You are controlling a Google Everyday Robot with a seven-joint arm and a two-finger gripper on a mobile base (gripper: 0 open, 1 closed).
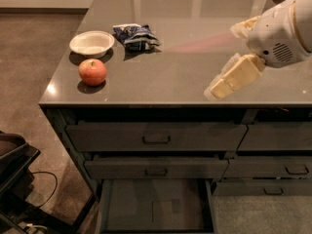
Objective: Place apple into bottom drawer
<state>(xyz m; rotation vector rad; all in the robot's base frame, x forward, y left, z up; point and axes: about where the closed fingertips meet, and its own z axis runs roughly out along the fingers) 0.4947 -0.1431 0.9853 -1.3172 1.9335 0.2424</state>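
The apple (92, 71), orange-red with yellowish patches, rests on the grey countertop (170, 77) near its front left corner. The bottom drawer (156, 209) of the left column is pulled out, its flat grey floor showing a faint paler square. My gripper (222, 84) hangs over the right side of the counter, well to the right of the apple, with cream-coloured fingers (236, 76) pointing down and left. Nothing is held in it.
A white bowl (91, 43) sits just behind the apple, and a dark blue snack bag (137, 36) lies to its right. Two handled drawers (156, 138) above the bottom one are closed. Dark equipment and cables (17, 179) stand on the floor at left.
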